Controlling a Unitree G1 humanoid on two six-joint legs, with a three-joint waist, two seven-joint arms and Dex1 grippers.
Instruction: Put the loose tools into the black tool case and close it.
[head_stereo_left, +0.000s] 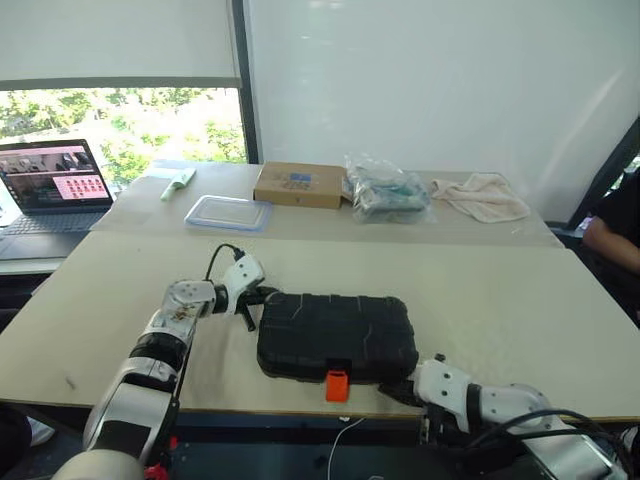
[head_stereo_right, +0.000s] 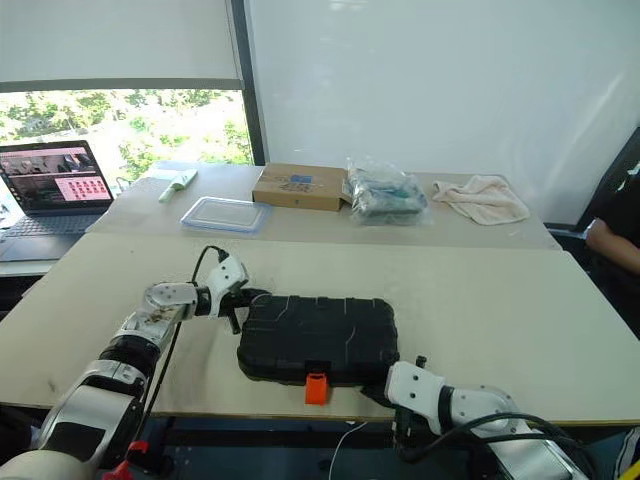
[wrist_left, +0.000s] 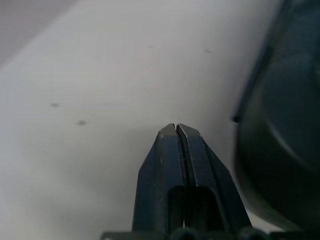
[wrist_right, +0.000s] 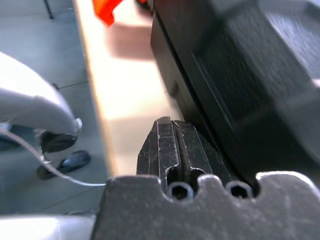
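The black tool case (head_stereo_left: 337, 337) lies shut and flat near the front edge of the table (head_stereo_left: 500, 300), its small orange latch (head_stereo_left: 337, 385) sticking out toward me just short of that edge. The left gripper (head_stereo_left: 250, 312) sits at about nine o'clock of the case, just beside its far-left corner, its two black fingers (wrist_left: 175, 165) pressed together on nothing. The right gripper (wrist_right: 172, 131) is at roughly five o'clock of the case, low by the table edge and tight against the near-right corner, its fingers likewise pinched together and empty. Off at twelve o'clock, on the far table, rest a brown cardboard box (head_stereo_left: 299, 184), a clear lidded container (head_stereo_left: 229, 212), a bag (head_stereo_left: 385, 190) and a crumpled cloth (head_stereo_left: 485, 196); a laptop (head_stereo_left: 52, 185) stands open around ten.
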